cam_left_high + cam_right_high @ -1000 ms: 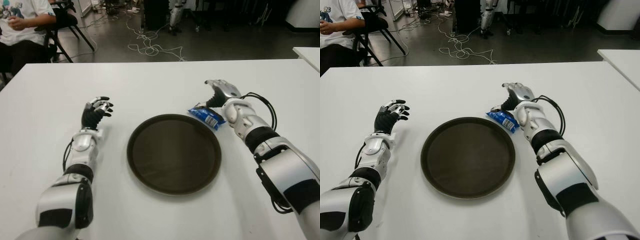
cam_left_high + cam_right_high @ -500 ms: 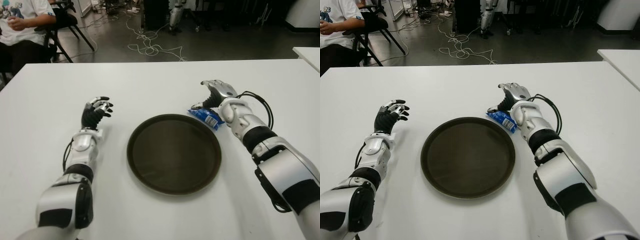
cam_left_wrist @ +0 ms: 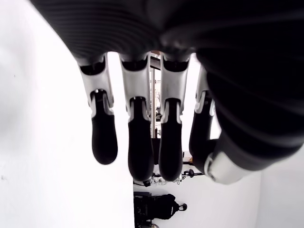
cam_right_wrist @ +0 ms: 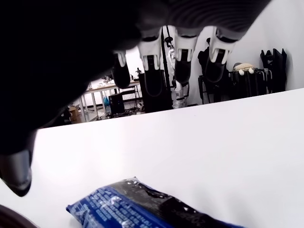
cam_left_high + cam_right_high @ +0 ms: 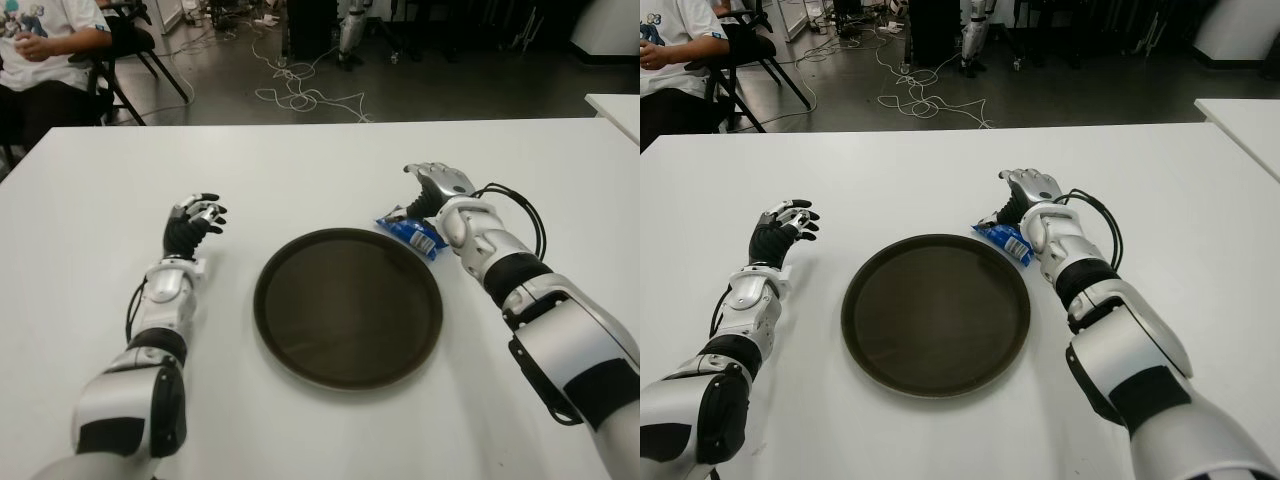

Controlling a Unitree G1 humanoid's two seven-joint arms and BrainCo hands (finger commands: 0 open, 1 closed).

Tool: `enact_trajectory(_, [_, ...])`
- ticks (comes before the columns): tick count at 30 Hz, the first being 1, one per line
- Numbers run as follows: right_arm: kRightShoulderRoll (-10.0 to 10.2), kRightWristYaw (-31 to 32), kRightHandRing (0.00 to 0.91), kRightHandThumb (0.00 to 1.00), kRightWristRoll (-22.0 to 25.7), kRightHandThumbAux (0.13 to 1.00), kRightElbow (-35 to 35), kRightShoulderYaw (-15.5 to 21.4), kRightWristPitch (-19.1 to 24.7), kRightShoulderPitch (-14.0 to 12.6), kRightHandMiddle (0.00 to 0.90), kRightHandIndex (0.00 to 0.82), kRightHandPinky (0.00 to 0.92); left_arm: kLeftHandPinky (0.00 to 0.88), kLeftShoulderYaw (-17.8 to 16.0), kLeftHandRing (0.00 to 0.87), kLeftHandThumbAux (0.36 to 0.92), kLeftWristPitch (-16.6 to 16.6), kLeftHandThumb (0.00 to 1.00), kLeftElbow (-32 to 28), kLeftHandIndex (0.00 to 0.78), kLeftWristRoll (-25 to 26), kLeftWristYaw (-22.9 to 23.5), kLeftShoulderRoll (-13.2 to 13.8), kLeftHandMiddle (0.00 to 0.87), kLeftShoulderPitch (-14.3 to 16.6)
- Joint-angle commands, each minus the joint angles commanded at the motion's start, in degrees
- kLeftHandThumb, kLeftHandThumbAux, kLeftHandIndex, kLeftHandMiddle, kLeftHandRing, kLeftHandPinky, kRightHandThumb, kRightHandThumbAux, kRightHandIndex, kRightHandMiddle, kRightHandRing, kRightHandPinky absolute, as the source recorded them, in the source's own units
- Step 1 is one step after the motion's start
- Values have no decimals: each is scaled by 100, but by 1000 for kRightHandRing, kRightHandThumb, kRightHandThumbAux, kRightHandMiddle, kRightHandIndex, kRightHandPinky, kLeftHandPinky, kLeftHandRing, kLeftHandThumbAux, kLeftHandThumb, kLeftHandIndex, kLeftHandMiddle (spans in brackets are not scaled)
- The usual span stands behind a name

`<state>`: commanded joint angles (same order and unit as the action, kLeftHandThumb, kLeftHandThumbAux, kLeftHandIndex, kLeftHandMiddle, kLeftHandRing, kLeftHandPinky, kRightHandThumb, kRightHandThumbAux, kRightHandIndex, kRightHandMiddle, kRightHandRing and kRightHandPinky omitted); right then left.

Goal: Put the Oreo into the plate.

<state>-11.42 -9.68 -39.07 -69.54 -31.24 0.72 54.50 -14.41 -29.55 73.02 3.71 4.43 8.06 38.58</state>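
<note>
The Oreo is a blue packet (image 5: 412, 232) lying flat on the white table (image 5: 320, 170), touching the far right rim of the round dark plate (image 5: 347, 305). My right hand (image 5: 432, 190) hovers just over the packet's far end, thumb toward it, fingers spread and holding nothing. In the right wrist view the packet (image 4: 137, 209) lies on the table below the extended fingers (image 4: 183, 57). The plate holds nothing. My left hand (image 5: 192, 222) shows left of the plate, fingers relaxed and empty.
A seated person (image 5: 45, 50) is beyond the table's far left corner next to a black chair (image 5: 125, 50). Cables (image 5: 300, 95) lie on the floor behind the table. Another white table's corner (image 5: 615, 105) shows at the far right.
My right hand has shifted slightly left, closer over the Oreo packet's far end. The packet, the plate and my left hand have not moved.
</note>
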Motion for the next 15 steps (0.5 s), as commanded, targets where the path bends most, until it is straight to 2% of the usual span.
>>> enact_trajectory(11, [30,-1,57,0,58,524,-15,32,42,-10,55,42,84,496,-23,511,675,-2,829,-2,386,29,66,3,513,-6])
enact_trajectory(15, [33,-15,67,0,76,530,-15,57,68,-11,58,42,104,497,-6,509,675,-4,829,9,387,7,74,19,511,-9])
